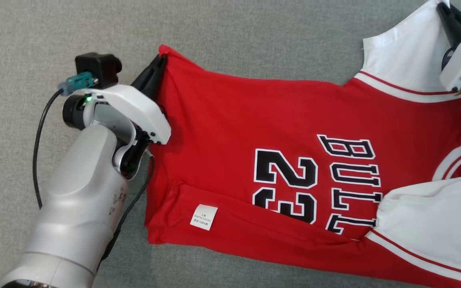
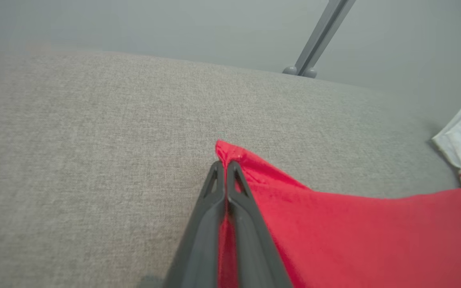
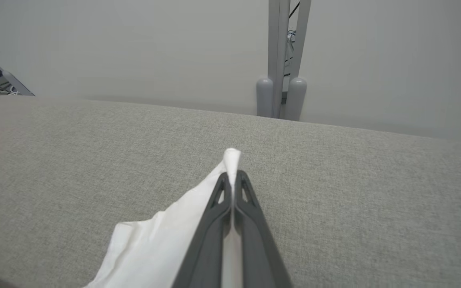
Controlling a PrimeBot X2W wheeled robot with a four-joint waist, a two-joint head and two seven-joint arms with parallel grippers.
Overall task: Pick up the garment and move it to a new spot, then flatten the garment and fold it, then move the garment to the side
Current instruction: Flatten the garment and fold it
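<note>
Left tool (image 2: 225,165) clamps the jersey (image 1: 222,120) corner; right tool (image 3: 234,175), partly cropped, clamps its sleeve (image 1: 406,60).

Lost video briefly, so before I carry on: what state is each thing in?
Jersey: lying front up on the grey surface, near edge folded over it.
Left hand: shut on the jersey's red corner.
Right hand: shut on its white corner.
Label: face up on the fold.

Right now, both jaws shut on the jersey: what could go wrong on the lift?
Left jaws pinch just the tip of the red corner of the jersey: it may slip under pull.
Right jaws hold a thin bit of white sleeve: same risk.
Near edge is folded over, label showing: the fold may persist.
</note>
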